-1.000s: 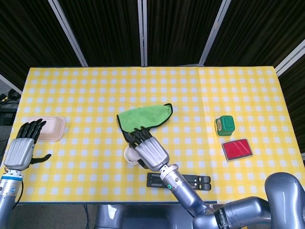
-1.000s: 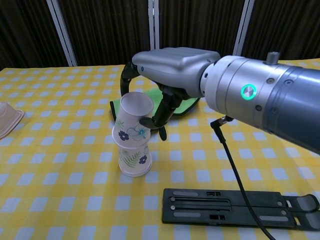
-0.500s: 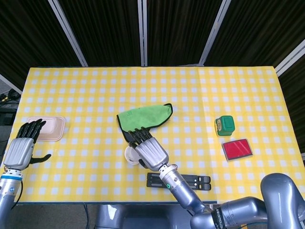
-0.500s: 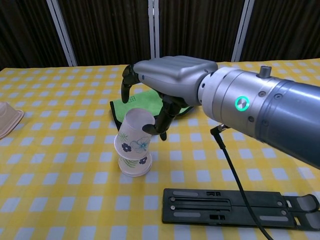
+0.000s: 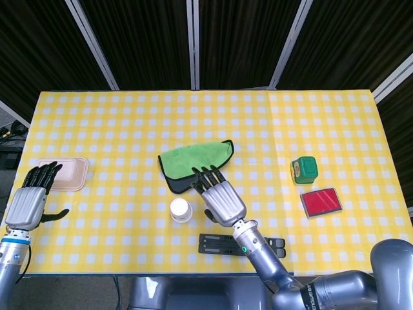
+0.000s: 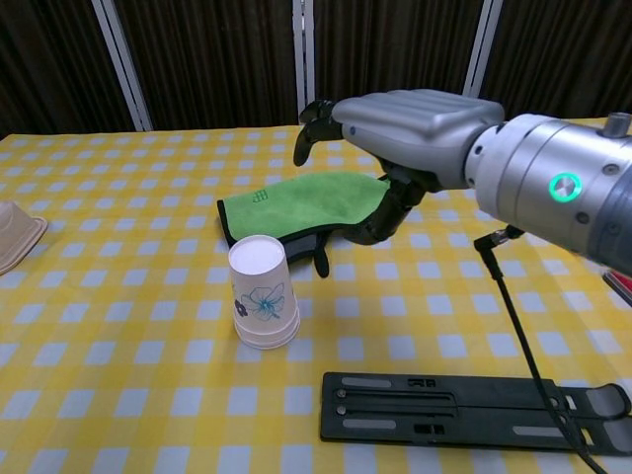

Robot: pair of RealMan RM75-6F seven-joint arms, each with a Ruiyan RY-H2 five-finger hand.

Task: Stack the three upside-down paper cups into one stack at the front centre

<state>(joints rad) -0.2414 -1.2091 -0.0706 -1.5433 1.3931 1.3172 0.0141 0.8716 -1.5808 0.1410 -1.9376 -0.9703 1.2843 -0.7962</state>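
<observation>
The right hand [image 5: 221,197] hovers above the checked surface [image 5: 129,123], fingers spread and holding nothing, with the cup stack [image 5: 181,210] standing just to its left near the front centre. In the chest view the same hand [image 6: 395,148] hangs raised and apart from the stack [image 6: 264,293], which sits upside down — rims nested at the base, though how many cups are in it cannot be told for sure from either view. A blue flower print shows on the outer cup's side.

Just behind the hand lies a green cloth [image 5: 193,160] with a dark edge; the fingertips [image 5: 205,175] overlap its near border in the head view. Just in front of the hand, toward the robot, a flat black bracket [image 5: 240,245] lies along the surface edge, and a dark cable [image 6: 513,316] drops from the wrist toward it.

Well off to the hand's right sit a small green box [image 5: 304,170] and, nearer the robot, a red card [image 5: 321,202]. Far to the left, the left hand [image 5: 31,200] is held open at the surface's corner, fingers up, gripping nothing — a beige tray [image 5: 64,174] lies just beside its fingertips.
</observation>
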